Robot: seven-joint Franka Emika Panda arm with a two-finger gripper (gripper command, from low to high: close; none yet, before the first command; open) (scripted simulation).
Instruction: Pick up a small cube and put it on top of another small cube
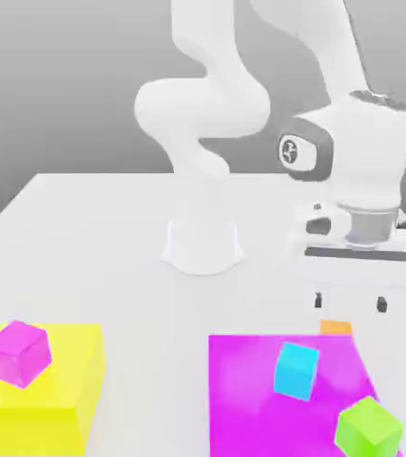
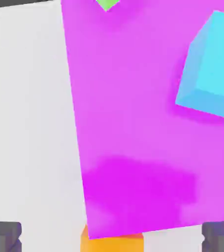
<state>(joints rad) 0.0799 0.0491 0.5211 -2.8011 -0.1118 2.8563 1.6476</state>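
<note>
**While the orange cube waits behind the magenta block: approach step**

Small plain orange cube (image 1: 336,328) sits on the white table (image 1: 90,232), touching the far edge of the large magenta block (image 1: 251,393). Gripper (image 1: 351,304) hovers directly above it, fingers spread and holding nothing. Small cyan cube (image 1: 295,369) rests on the block. Next move, by judgement: descend, then close.

This is a pretend world made on a computer, not a real room. A smooth white robot arm (image 1: 208,107) stands on a plain white table (image 1: 90,241) with a flat grey wall behind. The blocks, like the big yellow block (image 1: 50,393) and the big pink block (image 1: 260,393), are bright, flat colours like toys.
</note>
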